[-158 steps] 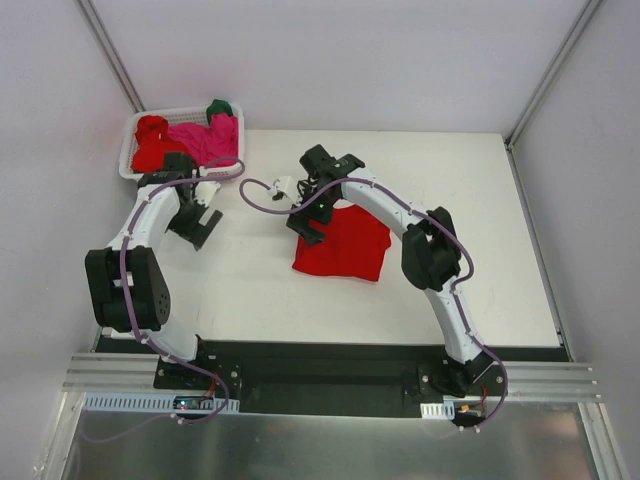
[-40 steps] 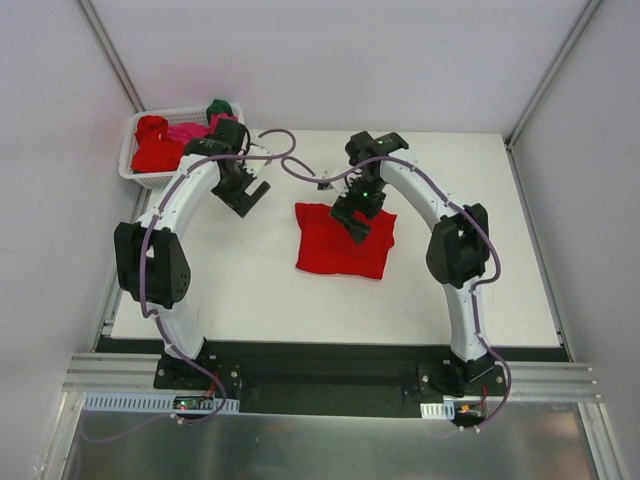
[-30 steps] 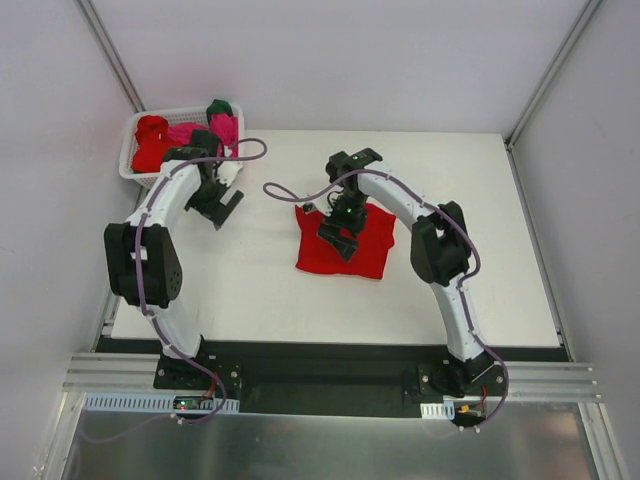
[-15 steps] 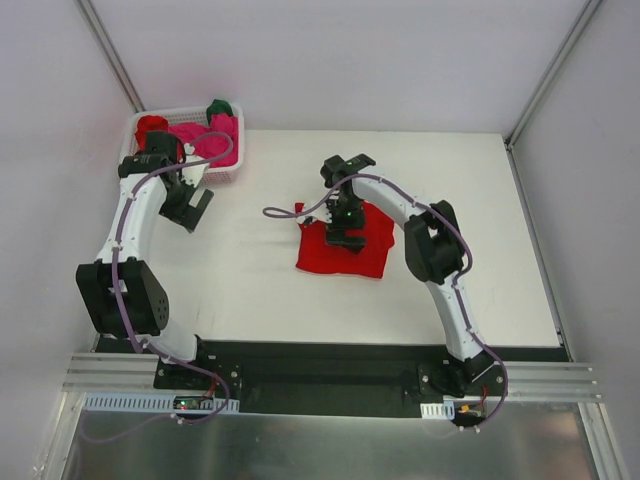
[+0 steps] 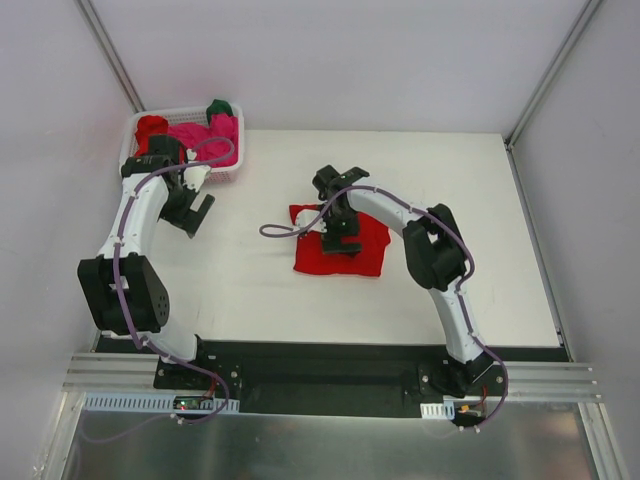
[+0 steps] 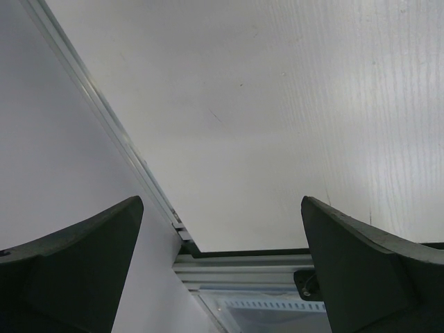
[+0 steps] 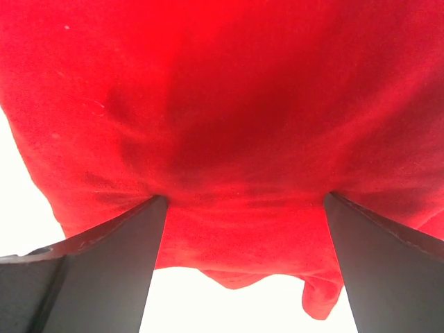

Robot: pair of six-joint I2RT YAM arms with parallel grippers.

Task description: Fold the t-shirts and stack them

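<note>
Red t-shirt (image 5: pixel 362 256) lies folded flat on the table (image 5: pixel 250 290), directly under the right jaws. These jaws are spread as wide as they go, nothing clamped. Red cloth fills the whole span between the two fingers (image 7: pixel 90 270) and runs on past the tips. Cannot tell if the tips touch the cloth or sit just above it. Shirt's wavy edge shows behind the fingers in the wrist view, bare white table after it. From above, bare table surrounds the shirt on all sides. A purple cable (image 5: pixel 283 231) loops above the table just left of the right jaws, at the shirt's left edge.

The left jaws are also fully wide and empty, held over bare table. Basket (image 5: pixel 127 150) sits just behind the left jaws at the table's far left corner. It holds a pink t-shirt (image 5: pixel 205 140), a red one (image 5: pixel 150 128) and a dark green one (image 5: pixel 220 107) at its far rim. Side wall (image 6: pixel 41 139) and its metal rail (image 6: pixel 104 118) run close along their left finger. Table's near edge shows between the fingers, with open table to their right.
</note>
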